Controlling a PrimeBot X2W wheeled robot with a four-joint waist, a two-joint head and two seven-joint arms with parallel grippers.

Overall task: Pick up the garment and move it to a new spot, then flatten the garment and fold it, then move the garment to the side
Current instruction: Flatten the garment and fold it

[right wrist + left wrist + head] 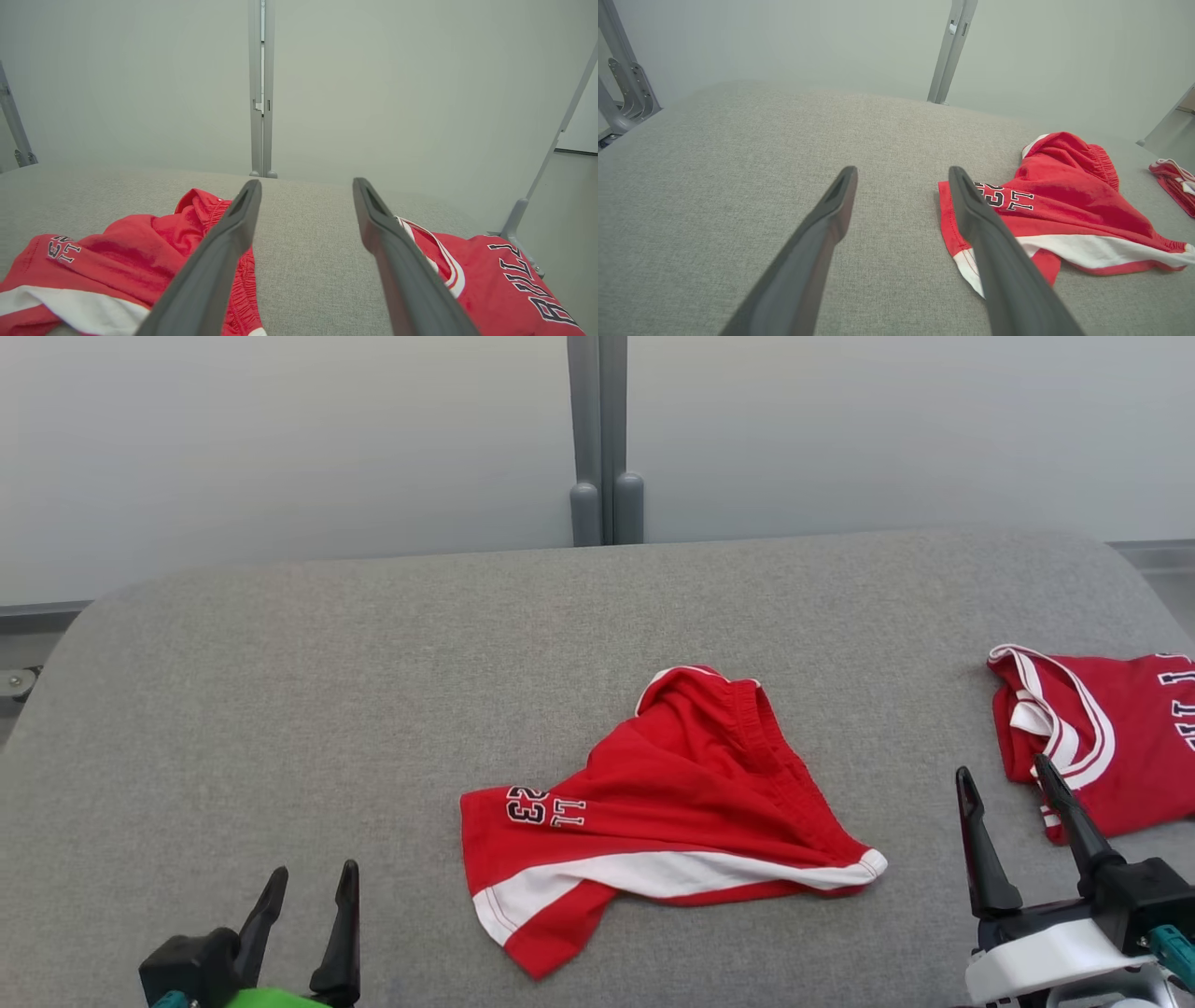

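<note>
Crumpled red shorts [672,803] with a white stripe and the number 23 lie in the middle of the grey padded table [373,691]. The same shorts [1064,210] appear right of my left fingers, and the shorts [131,261] also sit at the lower left of the right wrist view. My left gripper [313,887] stands open at the lower left, well clear of the cloth. Open too is my right gripper [1006,782], between the shorts and a red jersey. Nothing is held by either.
A red jersey [1102,737] with white trim and black letters lies at the table's right edge; the jersey [504,280] shows right of my right fingers. A grey post [605,439] rises behind the table against a pale wall.
</note>
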